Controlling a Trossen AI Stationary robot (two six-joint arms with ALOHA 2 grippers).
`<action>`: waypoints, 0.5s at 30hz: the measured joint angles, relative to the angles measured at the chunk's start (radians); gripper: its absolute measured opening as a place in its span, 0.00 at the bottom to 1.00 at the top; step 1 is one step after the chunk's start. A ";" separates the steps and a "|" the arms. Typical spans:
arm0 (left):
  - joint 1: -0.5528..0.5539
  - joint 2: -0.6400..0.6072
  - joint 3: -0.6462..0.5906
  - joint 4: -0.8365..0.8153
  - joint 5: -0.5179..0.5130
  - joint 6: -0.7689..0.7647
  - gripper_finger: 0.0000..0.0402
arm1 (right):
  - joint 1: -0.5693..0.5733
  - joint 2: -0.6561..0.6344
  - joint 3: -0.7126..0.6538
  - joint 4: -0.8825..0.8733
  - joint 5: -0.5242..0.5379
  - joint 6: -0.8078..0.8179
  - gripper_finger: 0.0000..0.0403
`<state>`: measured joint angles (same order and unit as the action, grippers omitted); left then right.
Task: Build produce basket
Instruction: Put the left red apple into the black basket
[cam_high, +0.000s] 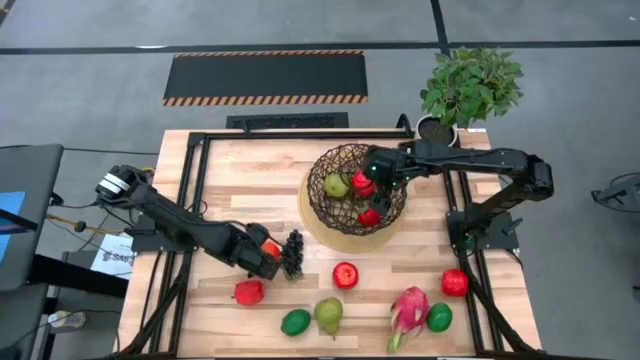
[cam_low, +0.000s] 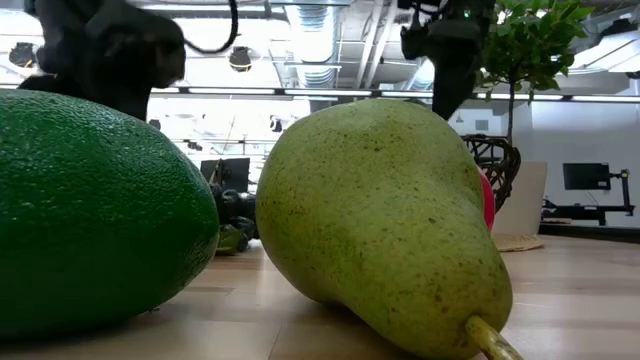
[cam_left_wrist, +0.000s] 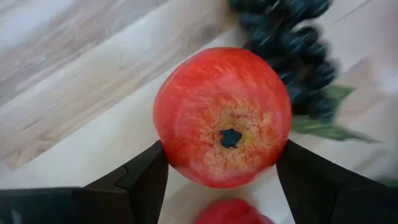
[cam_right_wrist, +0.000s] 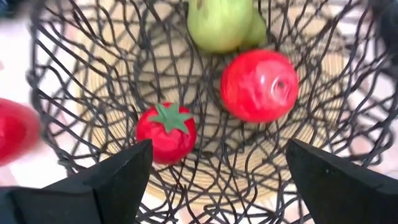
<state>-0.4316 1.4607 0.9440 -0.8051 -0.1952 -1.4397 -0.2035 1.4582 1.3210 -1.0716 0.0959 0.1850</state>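
Observation:
The dark wire basket (cam_high: 340, 215) stands on its tan disc toward the table's far right. In it lie a green pear (cam_right_wrist: 221, 25), a red apple (cam_right_wrist: 259, 86) and a small red fruit with a green top (cam_right_wrist: 166, 132). My right gripper (cam_high: 378, 178) (cam_right_wrist: 217, 155) hovers open over the basket's far-right side and touches nothing. My left gripper (cam_high: 268, 247) (cam_left_wrist: 222, 152) is left of centre, shut on a red apple (cam_left_wrist: 222, 117), right beside the dark grape bunch (cam_high: 293, 255) (cam_left_wrist: 292, 43), which lies on the table. My left gripper pinches the red apple by its two opposite sides (cam_left_wrist: 171, 155), one dark finger (cam_left_wrist: 146, 180) on each side. The apple's blossom end (cam_left_wrist: 230, 137) faces the wrist camera. The apple is clear of the table.
Along the near edge lie a red bell pepper (cam_high: 249, 292), a lime (cam_high: 295, 322), a pear (cam_high: 329, 315), a pink dragon fruit (cam_high: 408, 310) and a second lime (cam_high: 438, 318). Two more apples (cam_high: 345, 275) (cam_high: 455, 283) sit mid-table. A potted plant (cam_high: 470, 85) stands at the far right corner.

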 joint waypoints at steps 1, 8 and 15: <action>0.007 -0.024 0.000 0.000 -0.002 -0.007 0.60 | 0.000 0.000 0.014 -0.001 0.000 -0.004 0.95; 0.060 -0.227 0.001 0.045 -0.109 -0.031 0.60 | 0.000 0.000 0.124 0.025 -0.014 -0.010 0.95; 0.129 -0.418 0.002 0.241 -0.196 0.080 0.59 | 0.019 0.000 0.238 0.127 -0.108 -0.052 0.95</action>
<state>-0.3024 1.0430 0.9459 -0.5645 -0.3907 -1.3597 -0.1845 1.4578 1.5589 -0.9450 -0.0119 0.1327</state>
